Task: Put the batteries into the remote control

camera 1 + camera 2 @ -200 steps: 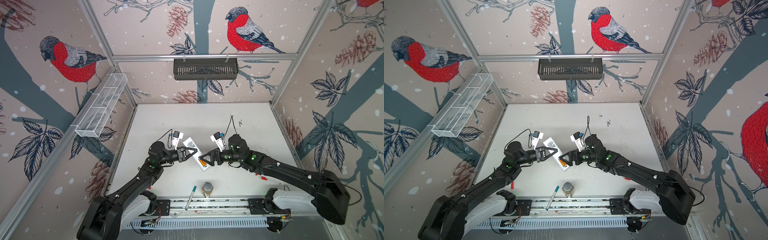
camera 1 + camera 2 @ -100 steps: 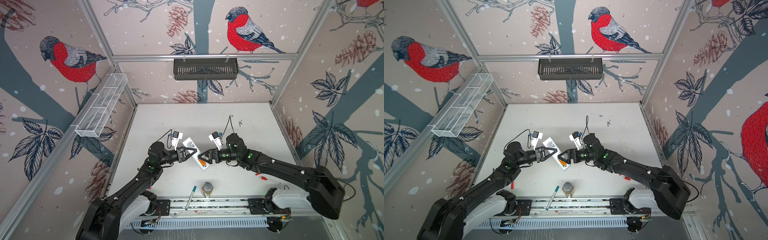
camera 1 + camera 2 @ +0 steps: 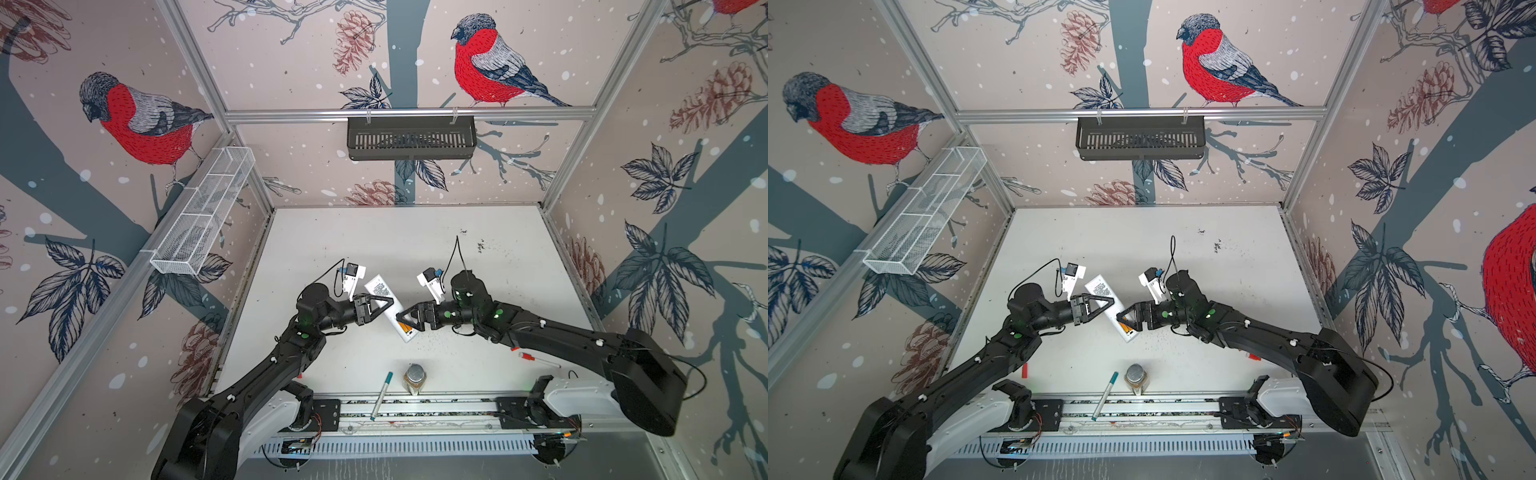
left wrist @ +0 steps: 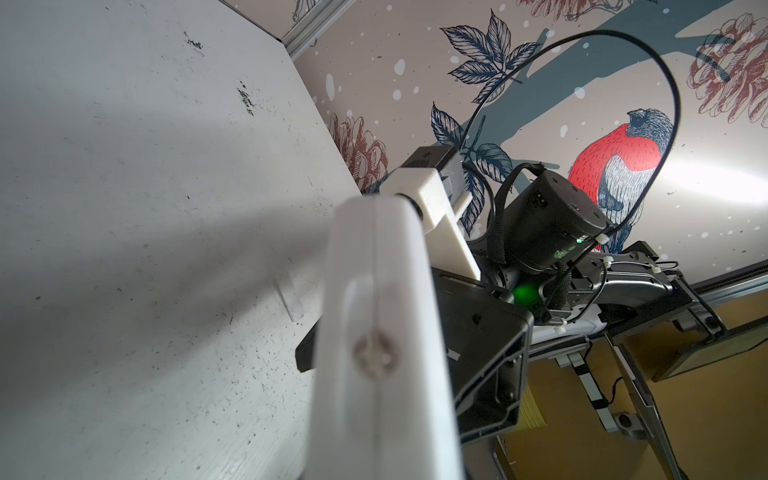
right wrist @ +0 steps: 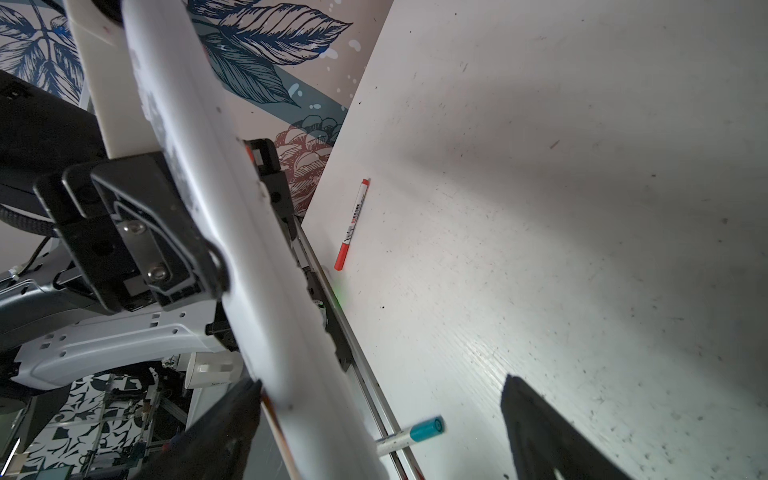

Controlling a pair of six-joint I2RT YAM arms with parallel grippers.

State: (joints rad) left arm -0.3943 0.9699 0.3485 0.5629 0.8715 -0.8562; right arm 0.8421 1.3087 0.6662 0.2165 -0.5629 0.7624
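— Where is the slim white plastic remote control [image 3: 380,289]?

— It looks lifted off the flat white table [image 3: 415,249], near the middle, with its back side up. The left claw [image 3: 384,302] is clenched on its middle and holds it slanted.

— And the small orange round batteries [image 3: 406,331]?

— Orange shows in the open bay at the low end of the remote control. I cannot tell if it is one or both.

— What has just changed?

— The right claw [image 3: 404,321] has come closer. A moment ago it was just beside that end. Now its jaws stand wide, one on each side of that end, and they grip nothing.

— What does that mean?

— I think it wants to press the batteries down flat, or to hold that end. The job looks nearly done, but the bay has no lid on yet.

— Is anything in the baskets?

— The white wire basket [image 3: 203,216] on the side wall looks empty. The black slotted basket [image 3: 411,137] on the back rail shows nothing inside. The little jar with a silver lid [image 3: 414,377] holds something brown. I cannot tell what it is.
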